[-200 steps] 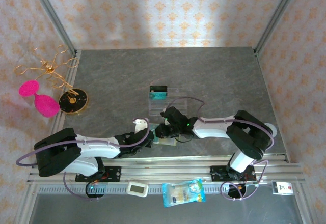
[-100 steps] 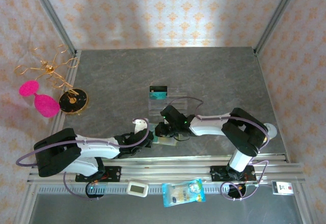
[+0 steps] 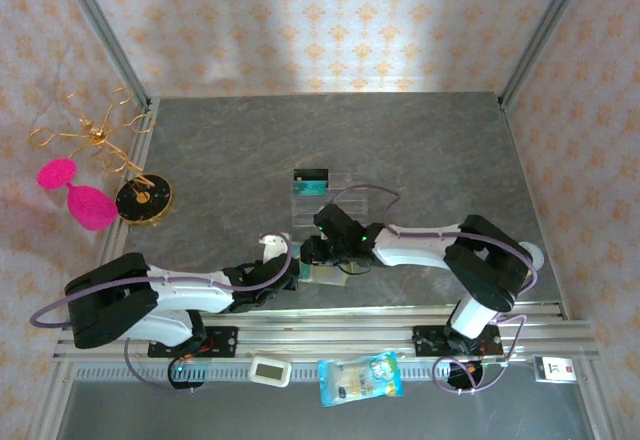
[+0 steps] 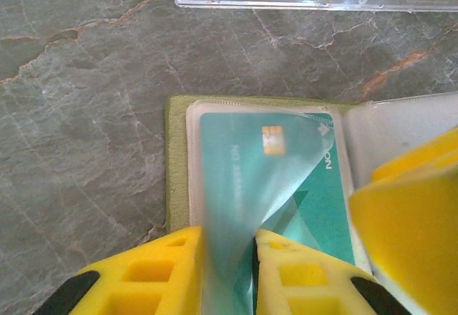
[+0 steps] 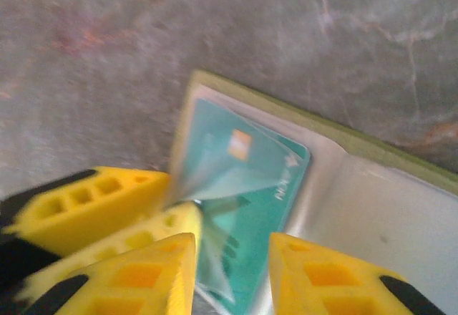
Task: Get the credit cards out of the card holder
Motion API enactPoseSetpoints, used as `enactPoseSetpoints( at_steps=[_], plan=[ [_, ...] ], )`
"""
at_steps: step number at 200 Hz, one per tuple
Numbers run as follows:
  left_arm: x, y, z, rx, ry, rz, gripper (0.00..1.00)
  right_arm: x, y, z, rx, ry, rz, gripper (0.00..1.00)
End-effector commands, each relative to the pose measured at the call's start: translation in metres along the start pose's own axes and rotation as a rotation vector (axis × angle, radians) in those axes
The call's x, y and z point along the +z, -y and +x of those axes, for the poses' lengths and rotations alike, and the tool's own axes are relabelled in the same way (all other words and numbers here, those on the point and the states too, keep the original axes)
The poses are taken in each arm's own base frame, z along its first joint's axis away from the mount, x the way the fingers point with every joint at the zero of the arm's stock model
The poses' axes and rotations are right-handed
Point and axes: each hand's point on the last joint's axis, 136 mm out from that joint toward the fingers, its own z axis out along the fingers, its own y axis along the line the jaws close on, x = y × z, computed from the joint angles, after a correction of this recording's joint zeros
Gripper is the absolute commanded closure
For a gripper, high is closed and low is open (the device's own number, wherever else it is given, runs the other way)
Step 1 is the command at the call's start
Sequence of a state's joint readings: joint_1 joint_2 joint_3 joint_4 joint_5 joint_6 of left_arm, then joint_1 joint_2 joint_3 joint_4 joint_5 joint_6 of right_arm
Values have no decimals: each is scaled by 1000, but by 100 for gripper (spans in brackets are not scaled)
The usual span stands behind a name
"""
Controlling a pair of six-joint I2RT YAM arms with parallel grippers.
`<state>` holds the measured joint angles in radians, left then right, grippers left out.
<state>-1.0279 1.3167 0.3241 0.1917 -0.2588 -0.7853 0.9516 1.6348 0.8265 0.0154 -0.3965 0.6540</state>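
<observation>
Two teal cards are in sight. One, the pocketed card [image 4: 322,207], lies in the left page of the opened card holder [image 4: 176,165], which rests flat on the desk [image 4: 86,114] near its front edge, between the two arms. In the left wrist view the card holder spreads from 9 to 3 o'clock, while the pocketed card's long axis runs 12 to 6, chip end toward 12. In the right wrist view that axis tilts, about 1 to 7, chip end toward 1. The left end effector [image 4: 229,258] is narrow, pinching the card holder's clear pocket film [image 4: 229,193] and lifting it off the card's face at the 6 o'clock end. The right end effector [image 5: 232,272] has its jaws partly apart and grips nothing; the card's near end shows in the gap between them. The second card [image 3: 312,180], dark strip along its far edge, rests on the clear tray [image 3: 335,205] at 12 o'clock from the card holder, long axis 9 to 3.
</observation>
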Motion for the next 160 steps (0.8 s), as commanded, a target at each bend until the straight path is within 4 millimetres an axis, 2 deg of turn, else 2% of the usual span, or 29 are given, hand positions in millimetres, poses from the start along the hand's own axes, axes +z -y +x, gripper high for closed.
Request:
enactPoseSetpoints(
  at_steps=[1, 57, 96, 140, 160],
  plan=[
    [-1, -16, 37, 49, -134, -25, 78, -2, -8, -9, 14, 36, -38, 68],
    [-2, -16, 37, 48, -130, -20, 78, 14, -7, -2, 50, -12, -59, 68],
    [-2, -16, 37, 48, -130, -15, 78, 22, 6, 8, 84, -55, -20, 68],
    [-2, -15, 37, 46, -131, -12, 77, 28, 10, 18, 108, -92, 13, 62],
    [-3, -15, 35, 42, -127, -11, 70, 29, 21, 22, 93, -96, 100, 60]
  ],
)
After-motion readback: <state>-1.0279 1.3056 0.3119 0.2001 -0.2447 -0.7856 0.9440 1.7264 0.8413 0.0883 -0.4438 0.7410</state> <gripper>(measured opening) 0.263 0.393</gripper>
